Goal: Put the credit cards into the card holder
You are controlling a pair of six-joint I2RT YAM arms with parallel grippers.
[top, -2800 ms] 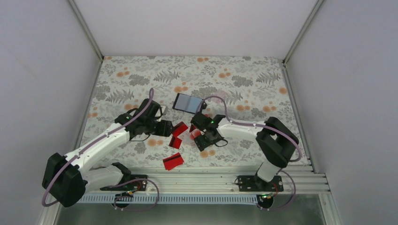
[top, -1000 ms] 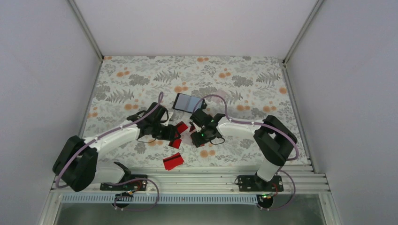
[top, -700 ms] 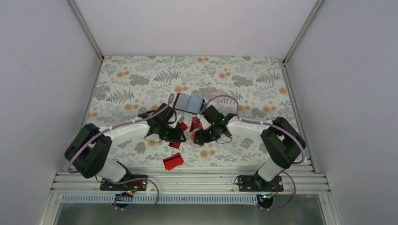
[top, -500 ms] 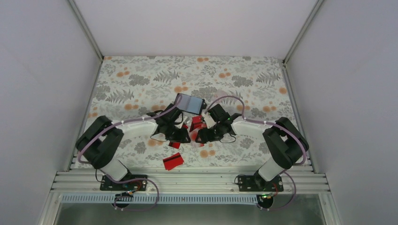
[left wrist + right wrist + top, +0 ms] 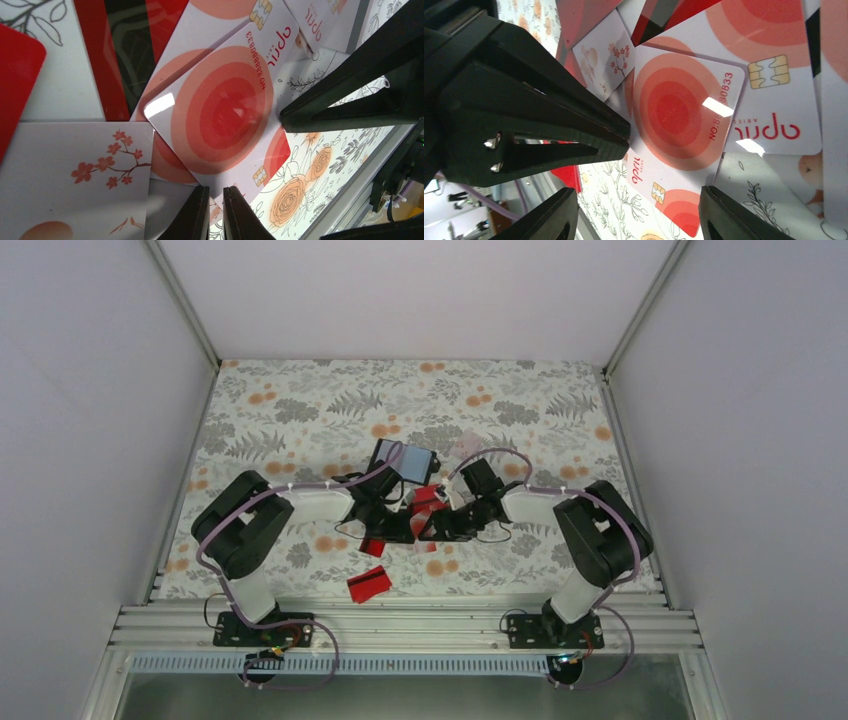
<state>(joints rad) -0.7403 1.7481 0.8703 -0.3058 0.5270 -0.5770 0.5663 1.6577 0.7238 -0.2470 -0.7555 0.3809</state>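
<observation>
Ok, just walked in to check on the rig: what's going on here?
Both arms reach over the pile of credit cards mid-table. The left gripper is pinched almost shut on the edge of a white card with red circles; the right gripper hovers open next to it. The card holder lies open just behind the pile, and one red card sits apart nearer the arms.

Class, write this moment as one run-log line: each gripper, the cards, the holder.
left gripper: pinching edge of top credit card | right gripper: open over card pile | card holder: open, beyond the pile
</observation>
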